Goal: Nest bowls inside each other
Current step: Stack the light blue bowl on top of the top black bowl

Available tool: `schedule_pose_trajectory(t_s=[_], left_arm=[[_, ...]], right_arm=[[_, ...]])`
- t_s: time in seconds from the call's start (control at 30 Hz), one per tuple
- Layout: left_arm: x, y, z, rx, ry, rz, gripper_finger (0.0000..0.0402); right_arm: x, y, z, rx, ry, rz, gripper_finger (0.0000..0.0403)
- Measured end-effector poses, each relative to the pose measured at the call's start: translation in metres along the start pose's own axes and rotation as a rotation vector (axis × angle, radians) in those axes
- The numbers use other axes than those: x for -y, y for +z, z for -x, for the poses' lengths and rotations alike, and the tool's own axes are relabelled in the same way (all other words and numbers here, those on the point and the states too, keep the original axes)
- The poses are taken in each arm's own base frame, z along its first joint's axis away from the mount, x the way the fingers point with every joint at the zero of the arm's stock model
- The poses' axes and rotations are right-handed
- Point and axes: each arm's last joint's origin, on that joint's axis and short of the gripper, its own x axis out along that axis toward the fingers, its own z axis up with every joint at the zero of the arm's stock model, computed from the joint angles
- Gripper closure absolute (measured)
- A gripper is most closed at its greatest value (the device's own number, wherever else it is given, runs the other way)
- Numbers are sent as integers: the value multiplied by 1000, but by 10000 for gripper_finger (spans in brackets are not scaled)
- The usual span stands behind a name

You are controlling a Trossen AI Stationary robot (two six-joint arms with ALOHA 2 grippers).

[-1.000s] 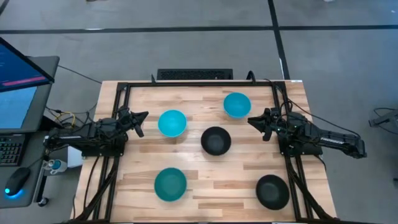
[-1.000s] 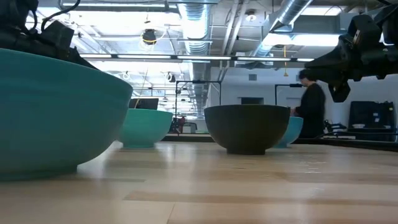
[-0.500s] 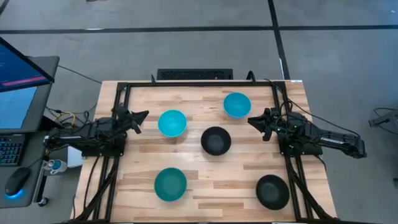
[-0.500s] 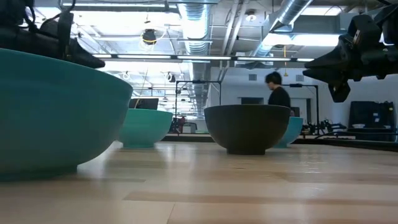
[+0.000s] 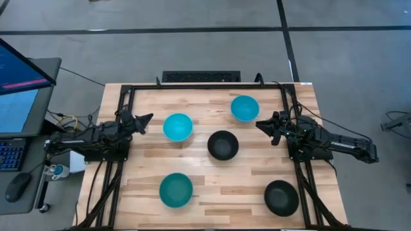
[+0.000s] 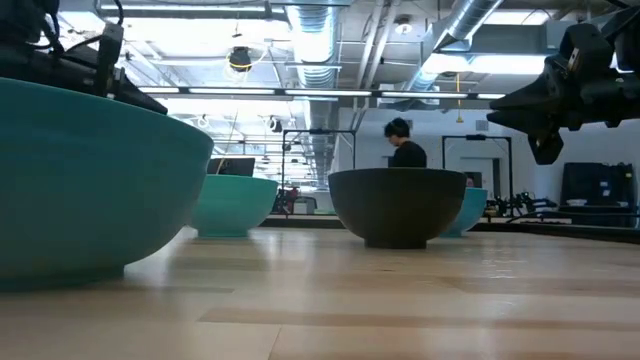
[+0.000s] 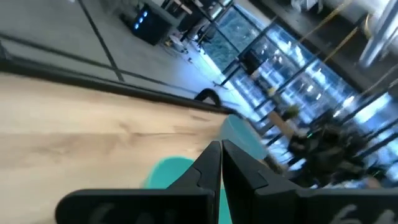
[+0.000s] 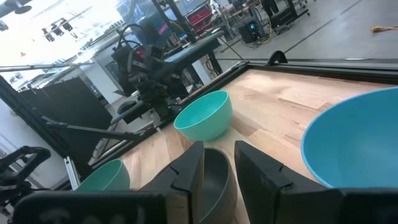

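Five bowls stand apart, each on its base on the wooden table. One cyan bowl (image 5: 178,127) is left of centre and a second cyan bowl (image 5: 244,108) is toward the far edge. A black bowl (image 5: 223,145) sits mid-table, a teal bowl (image 5: 176,190) is near the front and another black bowl (image 5: 281,197) is at the near right. My left gripper (image 5: 146,119) hovers shut, left of the first cyan bowl (image 7: 166,173). My right gripper (image 5: 259,124) hovers open, right of the far cyan bowl (image 8: 354,143), pointing at the middle black bowl (image 8: 217,174).
A black metal frame (image 5: 205,86) runs along the far and side edges of the table. Bare wood lies between the bowls. A monitor and keyboard stand off the table's left side. A person (image 6: 405,150) is in the room beyond.
My left gripper has turned about its wrist. The bowls and my right arm have kept still. The person in the room behind has walked leftward across the low view.
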Motion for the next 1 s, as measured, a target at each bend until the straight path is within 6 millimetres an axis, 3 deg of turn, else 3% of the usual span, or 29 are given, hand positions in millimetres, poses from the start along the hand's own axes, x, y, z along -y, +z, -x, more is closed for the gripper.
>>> schedule_pose_trajectory(t_s=[0.1, 0.4, 0.7, 1.0], left_arm=[[0, -1, -1, -9, 10, -23, 397], [6, -6, 0, -206, -162, 176, 397], [15, 7, 0, -49, -214, 175, 397], [15, 7, 0, -48, -219, 204, 397]], right_arm=[[0, 0, 0, 0, 0, 0, 289], [0, 0, 0, 0, -2, 0, 289], [0, 0, 0, 0, -2, 0, 289], [0, 0, 0, 1, -2, 0, 289]])
